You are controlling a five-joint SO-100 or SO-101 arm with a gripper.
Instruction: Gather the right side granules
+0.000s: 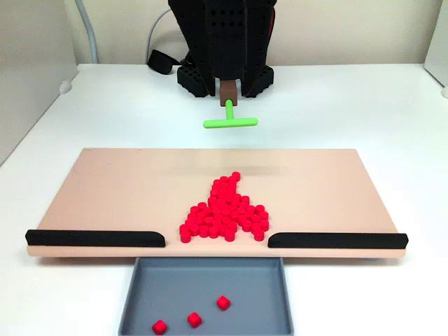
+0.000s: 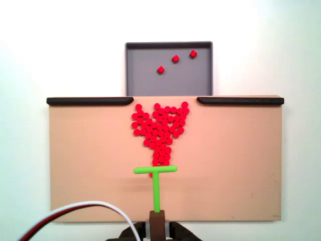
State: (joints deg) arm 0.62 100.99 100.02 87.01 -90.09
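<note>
The red granules (image 1: 224, 213) lie in a triangular heap in the middle of the tan board (image 1: 119, 189), widest at the gap between two black rails. Seen from above, the granules (image 2: 160, 128) narrow to a tail toward the arm. Three more granules (image 1: 194, 319) lie in the grey tray (image 1: 210, 280). My gripper (image 1: 228, 89) is shut on the brown handle of the green T-shaped stick (image 1: 230, 122). From above, the gripper (image 2: 157, 228) is at the bottom edge and the stick's crossbar (image 2: 155, 169) lies over the tail of the heap. In the front-facing fixed view the crossbar hangs above the board's far edge.
Black rails (image 1: 94, 238) (image 1: 336, 240) line the board's front edge on either side of the gap above the tray (image 2: 145, 83). A white and red cable (image 2: 85, 208) curves beside the arm base. White table surrounds the board (image 2: 235, 165).
</note>
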